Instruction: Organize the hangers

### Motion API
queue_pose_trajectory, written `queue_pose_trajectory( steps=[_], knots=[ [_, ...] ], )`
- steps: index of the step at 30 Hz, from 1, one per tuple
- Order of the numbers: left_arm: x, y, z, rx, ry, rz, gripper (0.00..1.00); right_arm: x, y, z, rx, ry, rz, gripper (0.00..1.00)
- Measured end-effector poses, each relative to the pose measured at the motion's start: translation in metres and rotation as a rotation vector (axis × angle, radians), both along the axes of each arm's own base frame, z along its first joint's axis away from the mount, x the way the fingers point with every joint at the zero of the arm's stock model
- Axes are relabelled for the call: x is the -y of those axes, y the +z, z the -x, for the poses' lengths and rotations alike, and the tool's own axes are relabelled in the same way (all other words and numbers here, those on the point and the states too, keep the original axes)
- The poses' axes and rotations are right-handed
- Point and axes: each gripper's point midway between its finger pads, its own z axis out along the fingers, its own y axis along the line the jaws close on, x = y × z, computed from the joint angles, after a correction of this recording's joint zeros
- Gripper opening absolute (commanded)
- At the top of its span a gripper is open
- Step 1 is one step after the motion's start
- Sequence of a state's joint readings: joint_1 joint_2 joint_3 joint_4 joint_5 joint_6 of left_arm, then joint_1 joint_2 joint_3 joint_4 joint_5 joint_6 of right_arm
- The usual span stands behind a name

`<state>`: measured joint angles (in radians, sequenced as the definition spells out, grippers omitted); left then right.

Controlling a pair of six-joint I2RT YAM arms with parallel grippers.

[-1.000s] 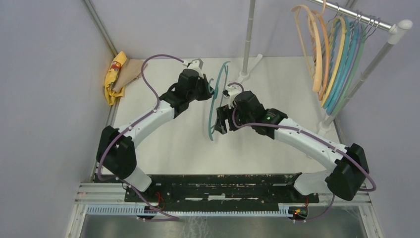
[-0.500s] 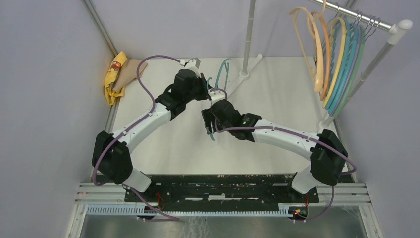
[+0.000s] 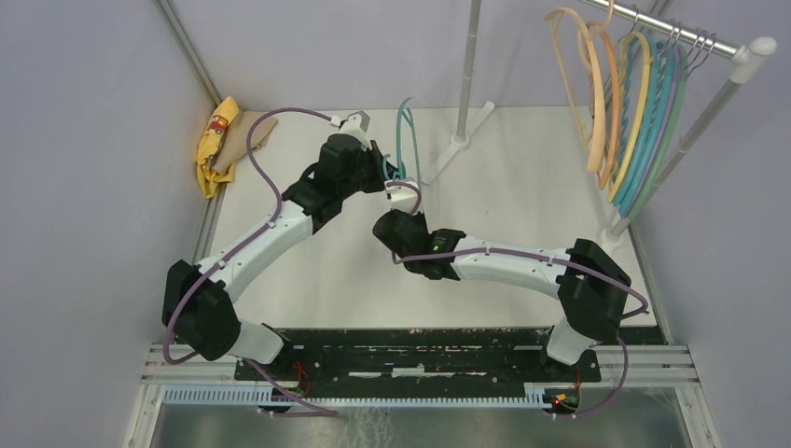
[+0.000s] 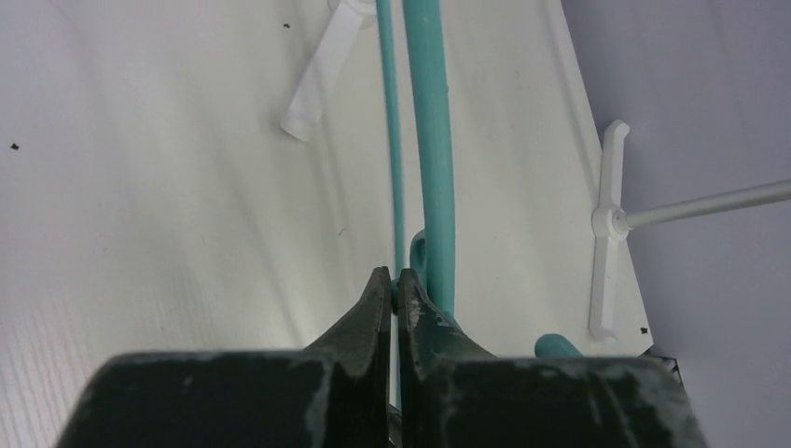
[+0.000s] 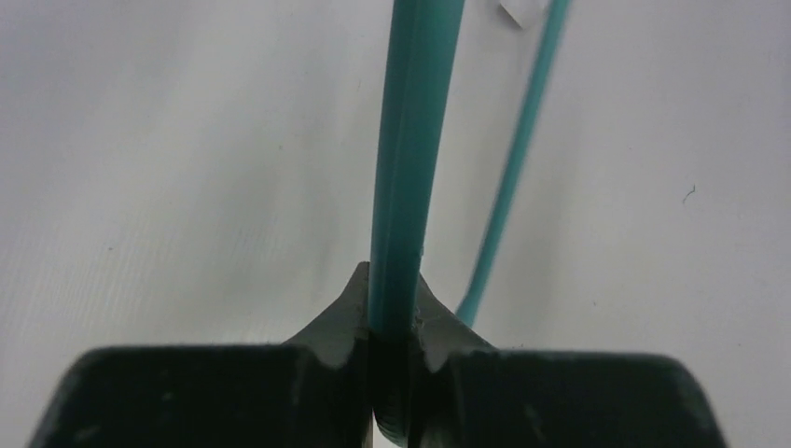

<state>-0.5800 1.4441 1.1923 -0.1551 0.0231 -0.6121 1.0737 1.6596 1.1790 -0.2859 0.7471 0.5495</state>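
the curved teal plastic hanger (image 3: 407,131) stands on edge over the middle of the white table (image 3: 522,196), pinched from two sides. the left gripper (image 4: 392,280) has its jaws pressed together on the hanger's thin teal strand. the right gripper (image 5: 392,291) clamps the thicker teal bar, its jaws touching it on both sides.

a white upright pole (image 3: 469,65) on a straight bar-shaped foot (image 3: 455,145) rises just beside the hanger's far end. at the right rear, a row of hung hangers (image 3: 634,121) in tan-orange, teal, lilac and pale green crowds a white rail (image 3: 754,51), well apart from the held one. a yellow-and-tan cloth (image 3: 222,140) lies crumpled in the left rear corner. purple cables (image 3: 266,154) loop over both arms.

from above, the right wrist covers its own fingertips and the hanger's lower part. the hook cannot be made out, nor whether the hanger touches the table. both wrist views cut the hanger off at the top edge.
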Motion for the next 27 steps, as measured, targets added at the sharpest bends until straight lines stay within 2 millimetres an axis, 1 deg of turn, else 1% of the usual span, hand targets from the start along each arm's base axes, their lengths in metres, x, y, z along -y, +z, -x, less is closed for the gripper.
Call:
queue_pose_trajectory(
  steps=[1,3,4,5,6,7,8,10,11,14,17,20,22,24,27],
  knots=[
    [-0.001,0.003,0.001,0.005,0.000,0.005,0.03,0.001,0.000,0.000,0.006,-0.008,-0.002,0.01],
    [-0.001,0.009,0.004,0.016,-0.003,0.013,0.03,0.000,0.002,0.000,0.018,-0.009,-0.010,0.01],
    [-0.001,0.010,0.005,0.018,-0.005,0.014,0.11,0.001,0.003,0.001,0.022,-0.008,-0.013,0.01],
    [0.000,0.011,0.006,0.020,-0.007,0.016,0.32,0.002,0.005,0.002,0.027,-0.006,-0.016,0.02],
    [0.000,0.012,0.007,0.022,-0.010,0.017,0.60,0.004,0.007,0.003,0.029,-0.004,-0.015,0.02],
    [0.001,0.014,0.008,0.028,-0.017,0.015,0.83,0.007,0.008,0.004,0.031,-0.001,-0.012,0.03],
    [0.000,0.015,0.010,0.036,-0.021,0.005,0.98,0.011,0.009,0.005,0.031,-0.001,-0.008,0.05],
    [-0.010,0.017,0.011,0.050,0.002,-0.019,0.99,0.029,0.012,0.006,0.034,-0.020,0.008,0.05],
    [-0.017,0.019,0.012,0.065,0.015,-0.028,0.99,0.035,0.014,0.008,0.022,-0.011,0.005,0.05],
    [-0.031,0.030,0.025,0.113,0.031,-0.035,0.99,0.059,0.023,0.010,-0.024,0.004,-0.020,0.05],
    [-0.044,0.047,0.037,0.171,0.052,-0.035,0.99,0.080,0.041,0.014,-0.055,0.019,-0.089,0.06],
    [-0.052,0.057,0.039,0.207,0.076,-0.036,0.99,0.097,0.069,0.019,-0.054,0.034,-0.182,0.09],
    [-0.054,0.054,0.039,0.208,0.083,-0.044,0.99,0.105,0.088,0.023,-0.051,0.048,-0.233,0.07],
    [-0.055,0.044,0.039,0.194,0.087,-0.059,0.99,0.109,0.108,0.023,-0.046,0.065,-0.279,0.07],
    [-0.056,0.029,0.041,0.167,0.083,-0.078,0.99,0.109,0.140,0.013,-0.043,0.087,-0.334,0.06]
  ],
)
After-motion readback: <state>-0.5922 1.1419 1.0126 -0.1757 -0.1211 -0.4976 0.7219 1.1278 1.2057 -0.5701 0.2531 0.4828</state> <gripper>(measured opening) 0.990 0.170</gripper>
